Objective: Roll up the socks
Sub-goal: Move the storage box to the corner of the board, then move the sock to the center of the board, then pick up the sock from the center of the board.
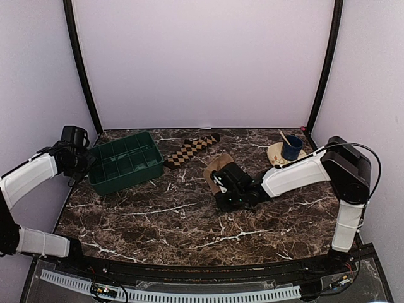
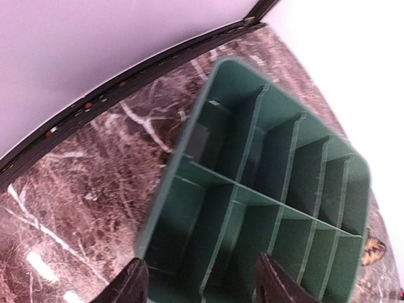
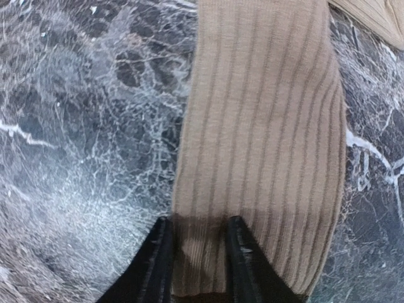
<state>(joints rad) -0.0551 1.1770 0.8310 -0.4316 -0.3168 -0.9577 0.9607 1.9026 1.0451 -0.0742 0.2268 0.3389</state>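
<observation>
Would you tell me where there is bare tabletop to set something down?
The widest bare marble tabletop is the near band between the green tray, the right arm and the front edge. A smaller patch lies between tray and tan sock. The back is crowded: checkered sock, tan sock, plate with blue cup.

The checkered sock (image 1: 189,150) lies flat, diagonal; the ribbed tan sock (image 1: 218,165) lies flat nearby.
</observation>
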